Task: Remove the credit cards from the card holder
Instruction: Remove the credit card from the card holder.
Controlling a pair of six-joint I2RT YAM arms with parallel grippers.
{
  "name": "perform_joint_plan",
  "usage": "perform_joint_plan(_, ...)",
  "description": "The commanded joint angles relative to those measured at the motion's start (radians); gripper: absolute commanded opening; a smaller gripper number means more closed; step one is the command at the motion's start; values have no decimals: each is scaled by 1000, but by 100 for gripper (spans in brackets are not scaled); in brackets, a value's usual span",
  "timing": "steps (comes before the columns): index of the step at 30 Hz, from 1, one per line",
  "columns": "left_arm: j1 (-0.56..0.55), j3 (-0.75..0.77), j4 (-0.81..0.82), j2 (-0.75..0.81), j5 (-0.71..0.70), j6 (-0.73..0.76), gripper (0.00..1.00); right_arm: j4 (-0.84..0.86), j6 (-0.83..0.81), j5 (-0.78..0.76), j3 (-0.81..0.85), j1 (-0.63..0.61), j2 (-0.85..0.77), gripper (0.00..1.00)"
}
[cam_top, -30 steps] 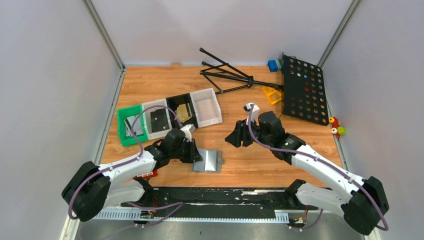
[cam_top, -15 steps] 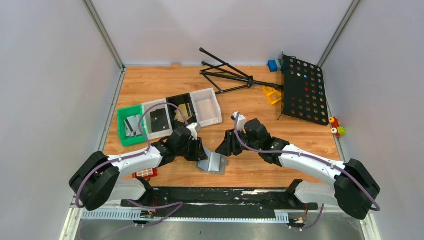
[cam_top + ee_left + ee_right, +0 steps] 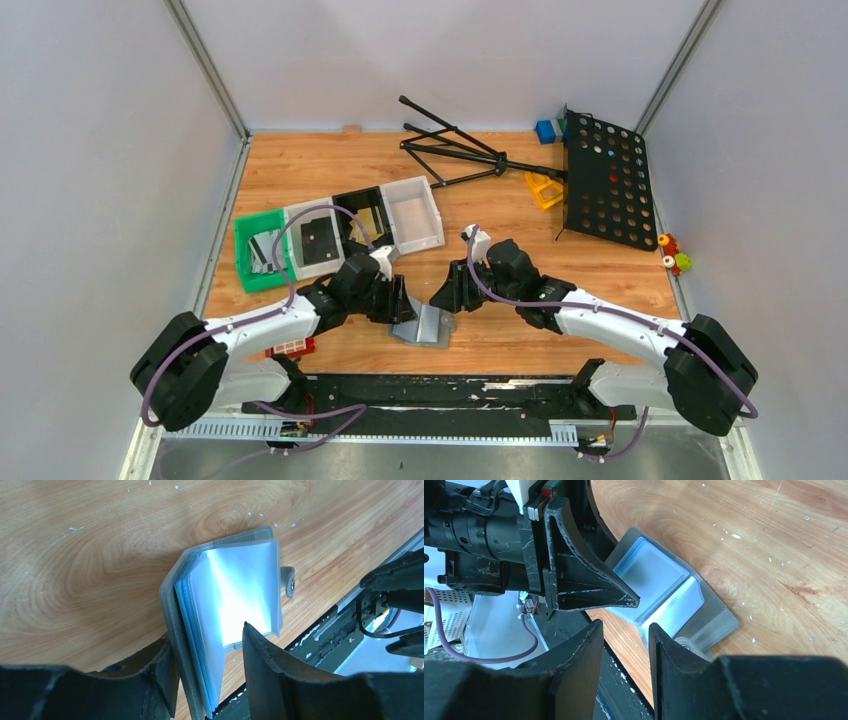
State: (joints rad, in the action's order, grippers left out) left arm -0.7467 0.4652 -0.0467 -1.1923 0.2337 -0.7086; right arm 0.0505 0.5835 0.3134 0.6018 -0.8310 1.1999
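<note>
The grey card holder (image 3: 428, 326) lies open on the wood near the front edge, its left leaf raised. My left gripper (image 3: 400, 306) is open around that raised cover and its clear sleeves (image 3: 206, 632); one finger (image 3: 165, 665) touches the cover, the other stands apart. The sleeves (image 3: 240, 580) look empty. My right gripper (image 3: 447, 297) is open and empty, just above the holder's near corner (image 3: 625, 625), by the side tab (image 3: 684, 644). A gold card (image 3: 368, 222), a black card (image 3: 318, 240) and a silvery card (image 3: 262, 252) lie in the trays.
A row of green, white, black and clear trays (image 3: 415, 238) stands behind the left arm. A red block (image 3: 290, 347) lies under the left arm. A black tripod (image 3: 455, 150), a black perforated panel (image 3: 605, 180) and small toys (image 3: 675, 255) are at the back right. A black rail (image 3: 440, 390) runs along the front.
My right gripper has moved left and down to the holder. My left gripper has opened around the holder's left leaf. Little has changed in the last half second.
</note>
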Motion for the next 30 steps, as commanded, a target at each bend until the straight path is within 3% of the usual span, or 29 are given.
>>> perform_joint_plan(1,-6,36,-19,51,-5,24,54,46,15,-23,-11,-8,-12,39)
perform_joint_plan(9,-6,23,0,81,43,32,64,50,19,-33,-18,-8,-16,38)
perform_joint_plan(22,-5,15,-4,92,55,34,65,43,32,-57,-44,-8,-45,38)
perform_joint_plan(30,-5,11,-9,92,50,29,57,65,62,-53,-15,-30,13,31)
